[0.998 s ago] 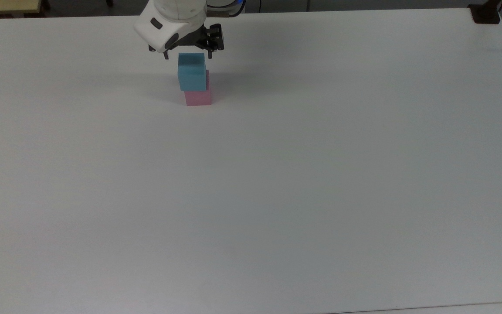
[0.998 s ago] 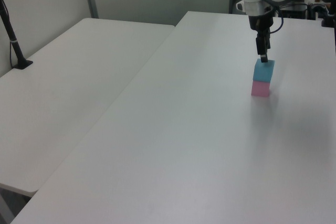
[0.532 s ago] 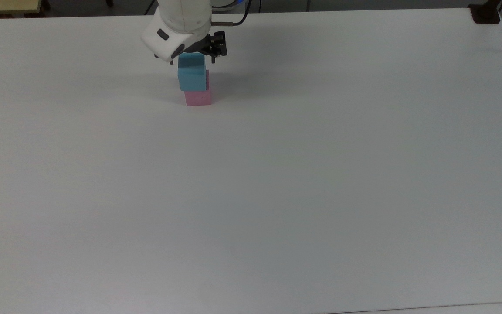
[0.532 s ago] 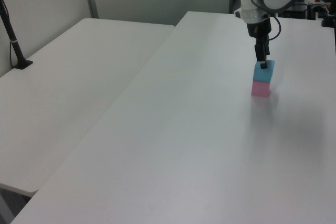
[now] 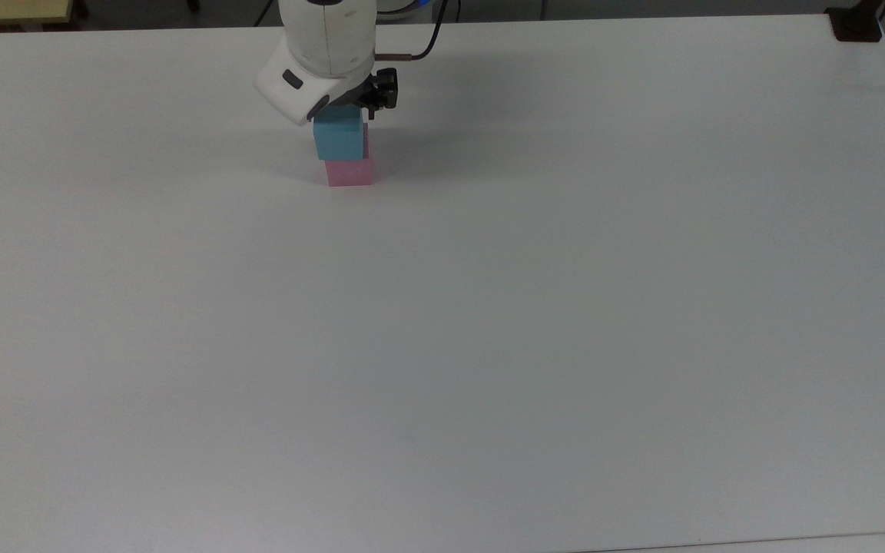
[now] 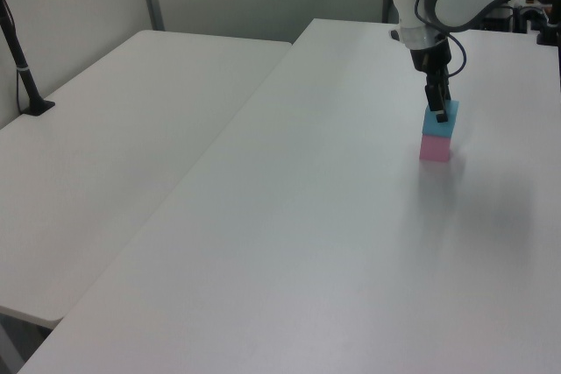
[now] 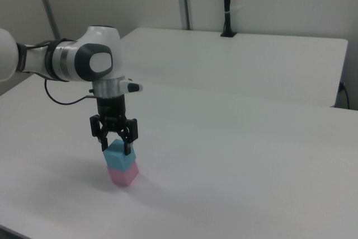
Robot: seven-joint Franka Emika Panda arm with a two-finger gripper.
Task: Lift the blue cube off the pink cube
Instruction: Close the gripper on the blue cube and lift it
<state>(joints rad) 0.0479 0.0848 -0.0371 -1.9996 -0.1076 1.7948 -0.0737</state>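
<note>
- The white table (image 5: 488, 307) carries the stack near its far edge in the top view, unmoved since a second ago.
- The arm (image 7: 78, 62) has come down from its earlier height.
- The gripper (image 7: 116, 148) now straddles the blue cube (image 5: 339, 140), its fingers (image 7: 127, 147) spread wide on either side, one before the cube's front face in the right view; not clamped.
- The blue cube sits on the pink cube (image 5: 349, 172), slightly offset toward the top view's left, as before.
</note>
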